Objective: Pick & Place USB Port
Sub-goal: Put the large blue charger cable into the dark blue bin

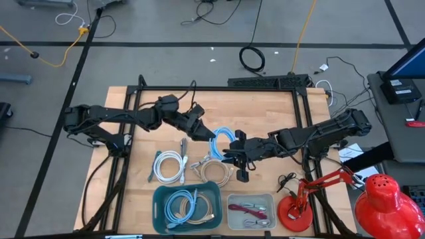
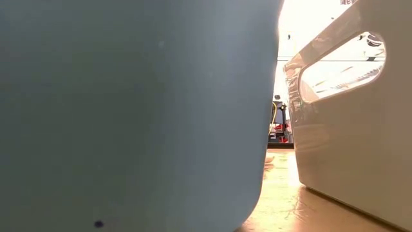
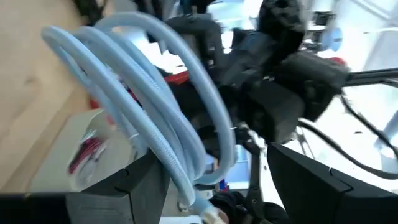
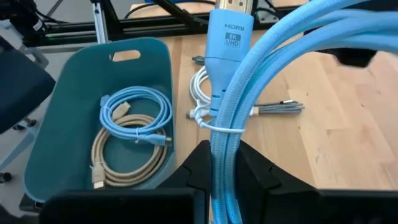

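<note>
A light blue HDMI cable (image 1: pixel 220 139), tied into a coil, hangs over the middle of the table between my two grippers. My right gripper (image 1: pixel 234 149) comes from the table's right and is shut on it. In the right wrist view the plug (image 4: pixel 229 37) sticks out beyond the gripper (image 4: pixel 221 155). My left gripper (image 1: pixel 201 129) reaches in from the left and is open. Its fingers stand wide apart on either side of the coil's loops (image 3: pixel 186 143). A teal bin (image 1: pixel 163 199) at the near edge holds a blue and a beige cable. My right gripper pinches the tied bundle between its two fingers just behind the plug, below the thin tie (image 4: pixel 219 129). The bundle runs along the fingers with the plug pointing away from the wrist. The coil is lifted clear of the table. Whether my left gripper touches the loops (image 3: pixel 205 180) between its fingers, I cannot tell.
A white coil (image 1: pixel 171 166), a beige coil (image 1: pixel 214 171) and a grey braided cable (image 4: pixel 277 109) lie on the table below the grippers. A pale tray (image 1: pixel 272 199) with red cables sits right of the bin. A red lamp (image 1: pixel 299 206) stands at the near right. Both containers block the low view.
</note>
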You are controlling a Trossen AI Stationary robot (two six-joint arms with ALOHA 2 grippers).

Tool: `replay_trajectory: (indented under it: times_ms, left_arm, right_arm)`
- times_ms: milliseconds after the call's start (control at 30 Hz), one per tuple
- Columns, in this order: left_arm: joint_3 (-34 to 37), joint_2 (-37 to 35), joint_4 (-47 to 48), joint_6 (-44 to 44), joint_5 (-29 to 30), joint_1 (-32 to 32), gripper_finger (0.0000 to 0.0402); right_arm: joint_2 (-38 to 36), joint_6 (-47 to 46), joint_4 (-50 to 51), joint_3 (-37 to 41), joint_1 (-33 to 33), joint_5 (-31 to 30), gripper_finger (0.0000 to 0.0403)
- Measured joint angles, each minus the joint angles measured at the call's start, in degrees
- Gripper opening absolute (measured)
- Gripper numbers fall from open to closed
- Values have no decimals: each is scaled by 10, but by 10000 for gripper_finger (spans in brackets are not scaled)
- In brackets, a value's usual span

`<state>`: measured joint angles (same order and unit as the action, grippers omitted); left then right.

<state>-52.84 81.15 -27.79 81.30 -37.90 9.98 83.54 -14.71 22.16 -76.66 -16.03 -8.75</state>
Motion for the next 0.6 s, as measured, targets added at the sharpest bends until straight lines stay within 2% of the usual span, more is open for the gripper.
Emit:
replay_trajectory:
  times_ms: [167, 467, 533, 600]
  left_arm:
    - [-1, 0, 65, -22, -1, -5, 266]
    - [-1, 0, 83, -16, 9, -3, 266]
    - [-1, 0, 102, -11, 9, -2, 256]
    - [-2, 0, 125, -14, 9, -4, 223]
  right_arm:
    - [1, 2, 0, 1, 5, 1, 31]
    - [1, -2, -3, 1, 18, 17, 31]
    - [1, -5, -3, 1, 22, 19, 31]
    - [1, -9, -1, 1, 24, 33, 34]
